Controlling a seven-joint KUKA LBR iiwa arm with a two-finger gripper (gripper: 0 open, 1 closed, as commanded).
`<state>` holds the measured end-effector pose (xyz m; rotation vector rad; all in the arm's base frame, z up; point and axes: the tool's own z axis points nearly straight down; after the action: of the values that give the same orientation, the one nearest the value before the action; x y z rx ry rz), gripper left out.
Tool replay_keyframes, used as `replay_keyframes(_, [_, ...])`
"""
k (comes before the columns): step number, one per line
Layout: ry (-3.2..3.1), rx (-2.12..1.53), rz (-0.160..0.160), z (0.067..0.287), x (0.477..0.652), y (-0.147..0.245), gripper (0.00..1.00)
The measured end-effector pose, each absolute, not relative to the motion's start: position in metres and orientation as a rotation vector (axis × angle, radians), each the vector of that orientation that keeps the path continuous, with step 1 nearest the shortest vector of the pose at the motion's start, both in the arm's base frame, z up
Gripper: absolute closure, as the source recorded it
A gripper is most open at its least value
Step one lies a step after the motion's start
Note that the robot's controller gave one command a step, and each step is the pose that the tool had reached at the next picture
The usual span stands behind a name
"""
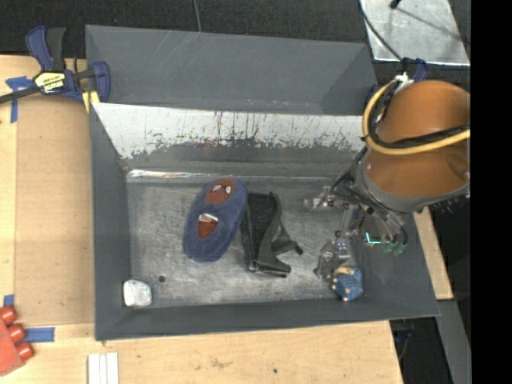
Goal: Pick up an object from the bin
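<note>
The gripper (338, 264) hangs low in the bin's right front corner, just above a small blue lump (349, 284) with a pale yellowish patch, which lies on the floor there. Whether the gripper is wide or narrow I cannot tell, and nothing can be seen held in it. By my reading the pick is not yet made: the grasp and the lift are left.

Further left lies a black, folded, matt thing (266, 234). Beside it is a soft blue slipper (216, 222) with reddish patches. A small whitish crumpled lump (137, 293) sits in the left front corner. The grey metal bin (108, 238) is scuffed and scratched.
</note>
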<state>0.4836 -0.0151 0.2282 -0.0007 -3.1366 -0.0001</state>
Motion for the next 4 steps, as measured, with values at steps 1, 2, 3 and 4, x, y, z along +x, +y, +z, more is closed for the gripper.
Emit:
replay_keyframes(1, [-3.122, -0.366, -0.002, 0.144, 0.563, 0.032, 0.00])
replay_keyframes(2, [-3.144, -0.114, -0.003, 0.079, 0.605, 0.106, 0.00])
replay_keyframes(3, [-3.150, -0.118, -0.002, 0.082, 0.607, 0.105, 1.00])
replay_keyframes(4, [-3.145, -0.116, -0.001, 0.080, 0.605, 0.105, 0.00])
